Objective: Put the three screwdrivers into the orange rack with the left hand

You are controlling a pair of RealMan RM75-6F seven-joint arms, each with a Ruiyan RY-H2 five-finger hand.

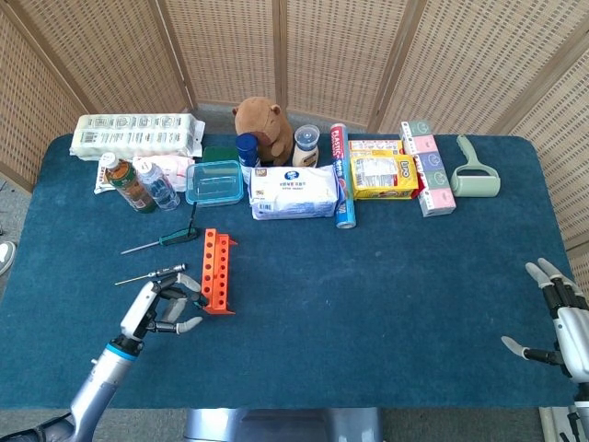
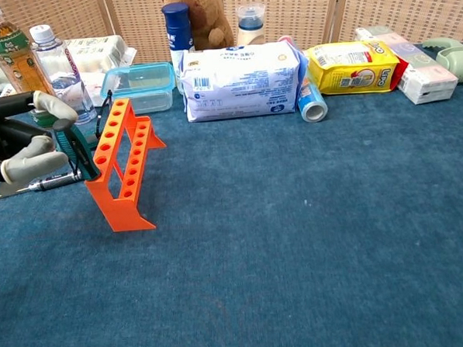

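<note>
The orange rack (image 1: 219, 272) (image 2: 122, 167) stands left of centre on the blue cloth. A green-handled screwdriver (image 2: 76, 149) leans in the hole at its near end. My left hand (image 1: 158, 311) (image 2: 22, 144) is just left of that handle, fingers spread on either side of it and not closed on it. A second green-handled screwdriver (image 1: 162, 241) and a black-and-silver one (image 1: 150, 274) (image 2: 52, 181) lie on the cloth left of the rack. My right hand (image 1: 560, 324) rests open at the table's right edge, holding nothing.
Along the back stand bottles (image 1: 138, 182), a clear box (image 1: 214, 181), a plush toy (image 1: 260, 127), a white pack (image 1: 294, 191), a yellow pack (image 1: 382, 175) and a lint roller (image 1: 477, 170). Bare blue cloth (image 1: 386, 295) stretches to the right of the rack.
</note>
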